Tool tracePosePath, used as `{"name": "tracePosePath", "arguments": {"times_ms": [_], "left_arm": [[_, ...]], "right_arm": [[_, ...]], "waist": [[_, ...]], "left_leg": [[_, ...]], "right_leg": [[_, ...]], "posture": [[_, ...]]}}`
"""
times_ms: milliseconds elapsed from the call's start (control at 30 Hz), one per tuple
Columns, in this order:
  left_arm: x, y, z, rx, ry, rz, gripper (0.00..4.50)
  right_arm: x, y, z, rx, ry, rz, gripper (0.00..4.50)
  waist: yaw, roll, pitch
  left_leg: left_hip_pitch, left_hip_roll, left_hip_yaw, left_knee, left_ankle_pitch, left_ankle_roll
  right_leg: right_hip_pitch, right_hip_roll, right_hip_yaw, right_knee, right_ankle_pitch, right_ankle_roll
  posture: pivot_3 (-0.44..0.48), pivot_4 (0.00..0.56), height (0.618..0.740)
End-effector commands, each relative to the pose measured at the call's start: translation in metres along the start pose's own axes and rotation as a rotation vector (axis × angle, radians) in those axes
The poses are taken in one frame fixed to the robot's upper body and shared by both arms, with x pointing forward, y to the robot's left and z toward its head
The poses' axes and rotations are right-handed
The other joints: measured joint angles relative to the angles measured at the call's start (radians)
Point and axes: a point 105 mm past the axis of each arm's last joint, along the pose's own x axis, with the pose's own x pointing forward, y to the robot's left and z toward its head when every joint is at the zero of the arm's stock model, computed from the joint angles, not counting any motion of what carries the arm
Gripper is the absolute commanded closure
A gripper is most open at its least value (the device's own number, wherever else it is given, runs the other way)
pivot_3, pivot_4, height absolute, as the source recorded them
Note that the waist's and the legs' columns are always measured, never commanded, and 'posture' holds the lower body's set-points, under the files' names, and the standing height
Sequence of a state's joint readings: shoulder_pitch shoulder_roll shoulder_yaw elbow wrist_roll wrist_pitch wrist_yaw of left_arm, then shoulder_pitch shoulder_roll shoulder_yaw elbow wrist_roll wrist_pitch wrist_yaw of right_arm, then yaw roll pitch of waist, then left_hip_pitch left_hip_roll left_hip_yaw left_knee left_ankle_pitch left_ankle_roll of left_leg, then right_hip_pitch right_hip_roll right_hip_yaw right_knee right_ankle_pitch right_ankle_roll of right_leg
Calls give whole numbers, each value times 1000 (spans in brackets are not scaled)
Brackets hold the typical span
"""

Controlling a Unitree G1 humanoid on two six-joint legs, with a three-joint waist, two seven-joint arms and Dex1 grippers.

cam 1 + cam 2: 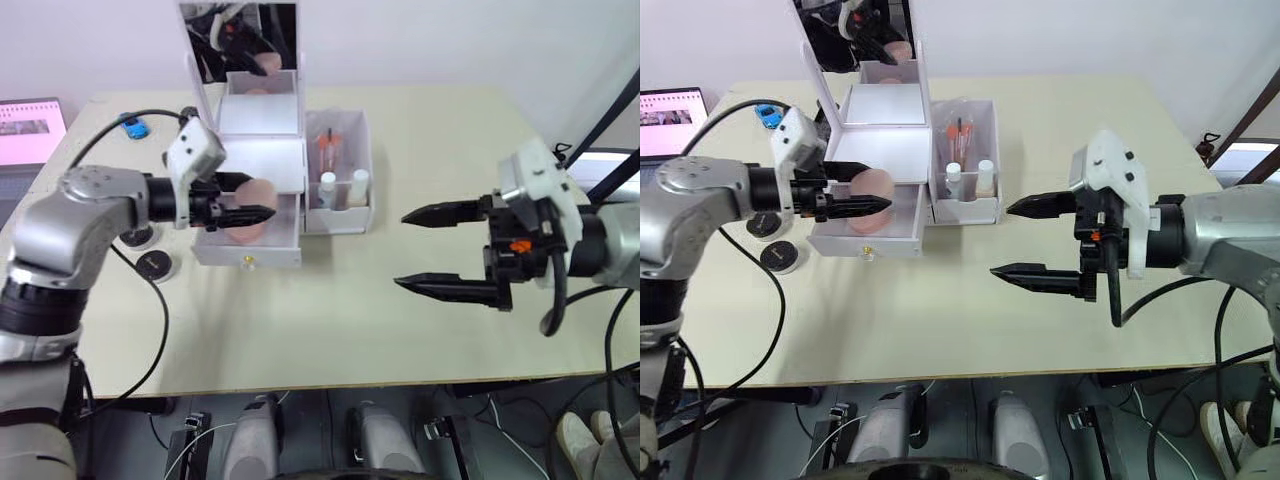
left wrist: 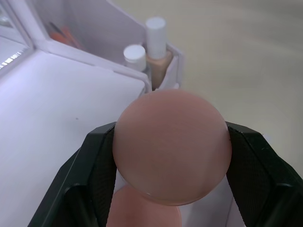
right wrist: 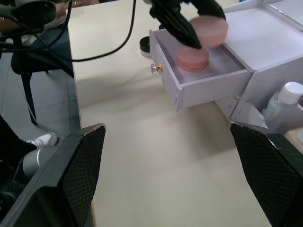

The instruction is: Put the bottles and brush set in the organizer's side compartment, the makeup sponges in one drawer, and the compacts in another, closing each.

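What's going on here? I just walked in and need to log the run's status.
The left gripper holds one pink makeup sponge above the organizer's open drawer, where the other sponge already lies. The bottles and brush set are in the side compartment. The right gripper hangs open over the table. Two black compacts lie on the table beside the organizer.

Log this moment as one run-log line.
left tool: holding pink sponge over open drawer | second sponge: in drawer | right tool: open, idle | bottles: in side bin
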State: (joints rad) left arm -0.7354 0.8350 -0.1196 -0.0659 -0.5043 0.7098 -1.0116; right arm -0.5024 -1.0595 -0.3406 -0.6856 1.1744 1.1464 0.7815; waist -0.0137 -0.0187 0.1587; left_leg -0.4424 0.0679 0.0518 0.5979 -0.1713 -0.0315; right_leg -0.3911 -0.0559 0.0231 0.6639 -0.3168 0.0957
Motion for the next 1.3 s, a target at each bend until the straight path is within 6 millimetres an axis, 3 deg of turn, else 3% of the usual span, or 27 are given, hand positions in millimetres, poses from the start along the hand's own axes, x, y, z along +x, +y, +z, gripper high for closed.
{"name": "tracePosePath", "arguments": {"times_ms": [33, 333, 400, 467, 867, 1133, 1233, 1300], "left_arm": [[3, 1, 10, 72, -7, -24, 1810], [16, -4, 10, 93, -8, -87, 1810], [17, -4, 9, 93, -7, -84, 766], [17, -3, 9, 87, -10, -83, 14], [2, 7, 17, 97, -35, -2, 14], [-32, -9, 31, 46, -138, -28, 14], [-55, -17, 24, 27, -178, 6, 892], [-66, -24, 10, 6, -172, 17, 1866]], "right_arm": [[-8, 8, 10, -47, -16, -40, 0], [-10, 16, 9, -33, -24, -79, 0], [-10, 15, 9, -32, -23, -86, 0], [-10, 15, 9, -31, -22, -90, 0], [-10, 11, 11, -36, -26, -81, 0], [-8, 4, 12, -70, -24, -60, 0], [-7, -4, 17, -109, -48, -71, 0], [-7, -10, 20, -122, -64, -83, 0]], "waist": [[3, 0, 0], [3, 0, 0], [3, 0, 0], [2, 0, 0], [2, 0, 0], [-3, 0, 0], [-4, 0, 0], [-7, 0, 0]], "left_leg": [[0, 0, 0, 0, 0, 0], [0, 0, -1, 2, 0, 0], [0, 0, -1, 2, 0, 0], [0, 0, -1, 2, 0, 0], [0, 0, -2, 2, 0, 0], [0, 0, -2, 2, 0, 0], [0, 1, -1, 1, 0, 0], [0, 1, -1, 1, 0, 0]], "right_leg": [[0, 0, 0, 0, 0, 0], [2, 0, 0, 0, 0, 0], [2, 0, 0, 0, 0, 0], [2, 0, 0, 0, 0, 0], [2, 0, 0, 0, 0, 0], [2, 0, 0, 0, 0, 0], [1, 0, 0, 0, 0, 0], [1, 0, 0, 0, 0, 0]], "posture": [[0, 150, 740], [0, 150, 740], [0, 150, 740], [0, 150, 740], [0, 150, 740], [0, 150, 740], [0, 150, 740], [0, 150, 740]]}}
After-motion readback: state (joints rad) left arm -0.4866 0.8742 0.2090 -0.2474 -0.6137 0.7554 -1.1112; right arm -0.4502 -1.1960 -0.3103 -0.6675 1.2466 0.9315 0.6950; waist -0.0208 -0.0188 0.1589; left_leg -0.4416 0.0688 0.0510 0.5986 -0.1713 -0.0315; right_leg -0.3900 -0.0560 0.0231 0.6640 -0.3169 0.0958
